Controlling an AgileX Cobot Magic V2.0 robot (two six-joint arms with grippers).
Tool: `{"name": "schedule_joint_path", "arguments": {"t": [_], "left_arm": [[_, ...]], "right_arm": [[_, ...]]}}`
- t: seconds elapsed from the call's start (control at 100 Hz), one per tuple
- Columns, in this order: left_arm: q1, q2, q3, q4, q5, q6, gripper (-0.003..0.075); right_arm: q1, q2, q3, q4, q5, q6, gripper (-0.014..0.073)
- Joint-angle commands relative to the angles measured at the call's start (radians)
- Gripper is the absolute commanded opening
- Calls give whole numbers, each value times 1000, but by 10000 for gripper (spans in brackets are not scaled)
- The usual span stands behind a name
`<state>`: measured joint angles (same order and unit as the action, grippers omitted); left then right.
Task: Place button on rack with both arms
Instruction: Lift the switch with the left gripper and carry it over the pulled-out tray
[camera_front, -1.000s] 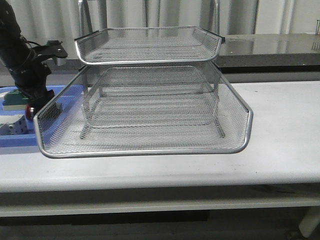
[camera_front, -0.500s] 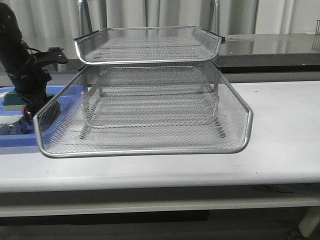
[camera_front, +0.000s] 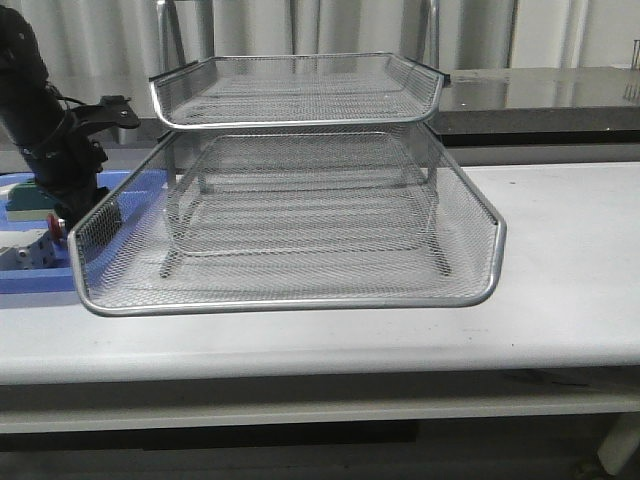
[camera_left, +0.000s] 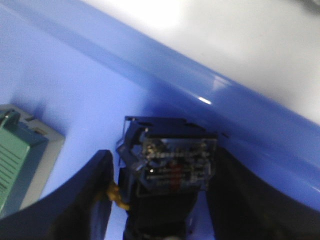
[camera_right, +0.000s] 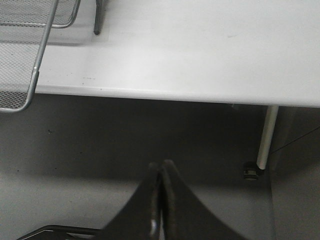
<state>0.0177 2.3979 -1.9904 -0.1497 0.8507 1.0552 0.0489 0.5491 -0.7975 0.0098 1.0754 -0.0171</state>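
The three-tier silver wire-mesh rack (camera_front: 300, 180) stands on the white counter (camera_front: 560, 260), its middle tray pulled forward. The black left end effector (camera_left: 160, 200) is lowered into the flat blue plastic tray (camera_left: 240, 115) beside the rack, its fingers (camera_left: 85, 195) closing on either side of the small push-button switch with blue rear block (camera_left: 172, 160). A green block (camera_left: 15, 155) lies nearby. The right end effector (camera_right: 161, 200) hangs beyond the counter edge, fingers pressed together, holding nothing.

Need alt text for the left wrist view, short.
The left gripper straddles the button, blue rear block up, inside the blue tray. A green block sits beside it.
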Motion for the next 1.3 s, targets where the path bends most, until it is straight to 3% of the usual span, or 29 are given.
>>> {"name": "schedule_joint_path", "arguments": {"t": [0.0,0.24,0.42,0.55,0.78,1.09,1.29], "left_arm": [[4,-53,-40,-11,-25,-17,-18],[25,-53,-190,-18,98,-168,-20],[50,-55,-344,-29,292,-211,-20],[82,-67,-438,-129,425,-222,-20],[120,-167,-457,-183,423,-329,-20],[99,-337,-452,-183,423,-423,-20],[50,-474,-323,-183,423,-425,-20]], "right_arm": [[-4,5,-31,-10,-54,0,-71],[-4,5,-31,-10,-54,0,-71],[-4,5,-31,-10,-54,0,-71],[-4,5,-31,-10,-54,0,-71],[-4,5,-31,-10,-54,0,-71],[-4,5,-31,-10,-54,0,-71],[-4,5,-31,-10,-54,0,-71]]}}
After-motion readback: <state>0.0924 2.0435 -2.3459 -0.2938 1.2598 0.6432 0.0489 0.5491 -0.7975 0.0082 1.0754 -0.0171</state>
